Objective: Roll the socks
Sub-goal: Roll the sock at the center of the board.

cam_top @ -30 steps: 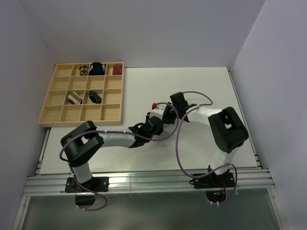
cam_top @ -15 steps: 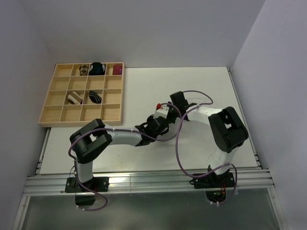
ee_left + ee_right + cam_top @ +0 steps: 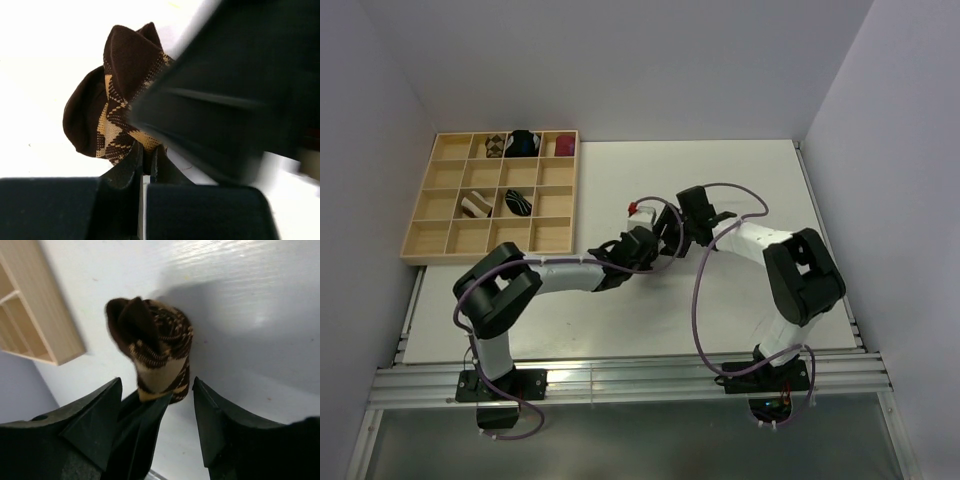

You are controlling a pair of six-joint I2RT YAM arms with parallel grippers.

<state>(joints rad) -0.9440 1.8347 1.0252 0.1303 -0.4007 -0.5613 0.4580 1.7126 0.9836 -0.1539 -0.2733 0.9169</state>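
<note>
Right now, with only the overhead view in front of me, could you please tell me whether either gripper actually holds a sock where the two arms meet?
Observer: Yes. The left gripper is shut on the brown argyle sock, pinching its patterned edge.
Operator: Thank you. And the right gripper?
Observer: The right gripper is open, with one jaw on either side of the sock and not closed on it.
Operator: Is the sock lying out flat?
Observer: No, it is bunched into a compact bundle, with a dark brown flap standing out from it.
</note>
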